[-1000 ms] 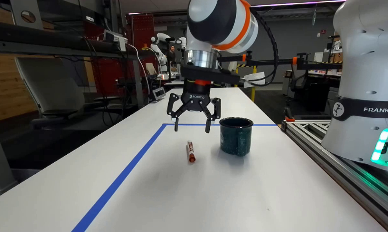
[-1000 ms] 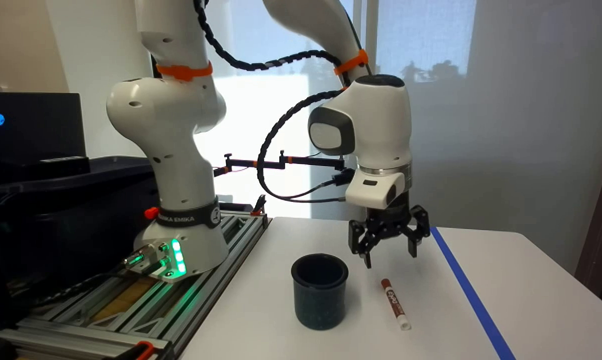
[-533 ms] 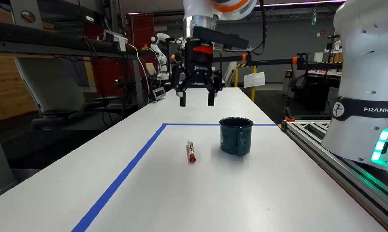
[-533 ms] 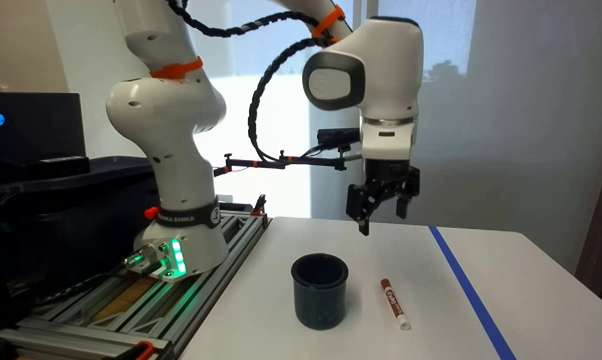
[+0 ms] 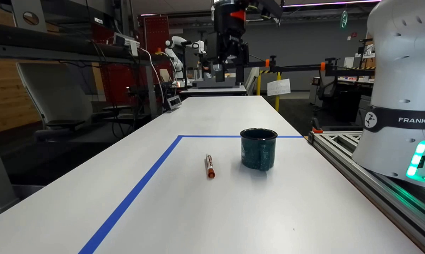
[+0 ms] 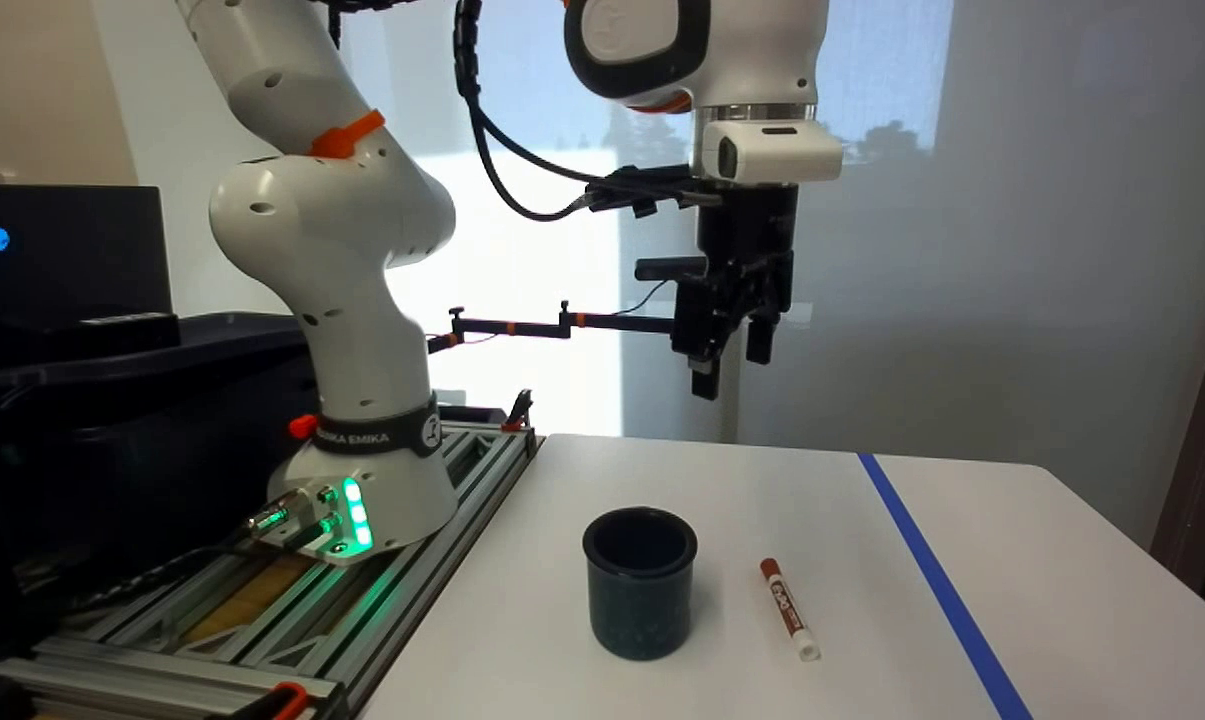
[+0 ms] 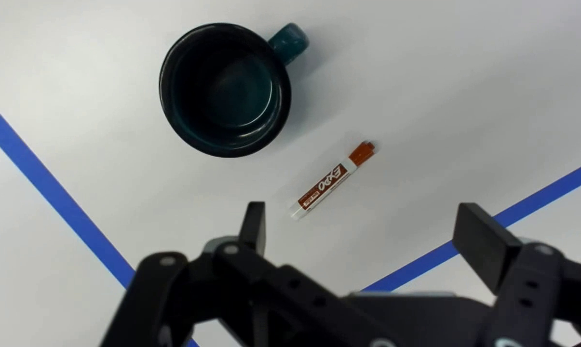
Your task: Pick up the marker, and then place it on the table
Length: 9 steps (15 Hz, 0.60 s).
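Note:
The marker lies flat on the white table, with a reddish-brown cap and a whitish end. The marker shows in both exterior views and in the wrist view. My gripper hangs high above the table, pointing down, in both exterior views. It is open and empty. In the wrist view its two fingers stand wide apart, with the marker below and beyond the fingertips, nearer the left finger. Nothing touches the marker.
A dark teal cup stands upright beside the marker in both exterior views and in the wrist view. Blue tape lines mark the table. A grey metal rail carries the robot base along one edge.
My gripper has risen well above the table and turned about its vertical axis, moving away from the marker. It stays open. The marker and cup stay in place.

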### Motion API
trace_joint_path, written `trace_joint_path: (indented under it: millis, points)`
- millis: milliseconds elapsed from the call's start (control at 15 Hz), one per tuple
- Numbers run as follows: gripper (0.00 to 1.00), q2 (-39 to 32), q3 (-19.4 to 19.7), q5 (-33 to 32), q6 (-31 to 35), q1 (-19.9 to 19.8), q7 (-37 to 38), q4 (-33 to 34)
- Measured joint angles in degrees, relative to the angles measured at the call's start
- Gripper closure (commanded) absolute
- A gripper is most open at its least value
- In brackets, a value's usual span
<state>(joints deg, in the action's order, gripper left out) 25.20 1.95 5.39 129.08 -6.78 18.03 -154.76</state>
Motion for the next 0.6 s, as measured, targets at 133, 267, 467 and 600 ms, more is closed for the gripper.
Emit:
trace_joint_path:
  millis: [133, 267, 467, 600]
  points:
    - [0.00, 0.6, 0.0, -0.1, -0.4, 0.0, -0.6, 0.0]
    - [0.00, 0.6, 0.0, -0.2, -0.4, 0.0, -0.9, -0.1]
    - [0.00, 0.6, 0.0, -0.2, -0.4, 0.0, -1.1, -0.1]
    - [0.00, 0.6, 0.0, -0.2, -0.4, 0.0, -1.2, -0.1]
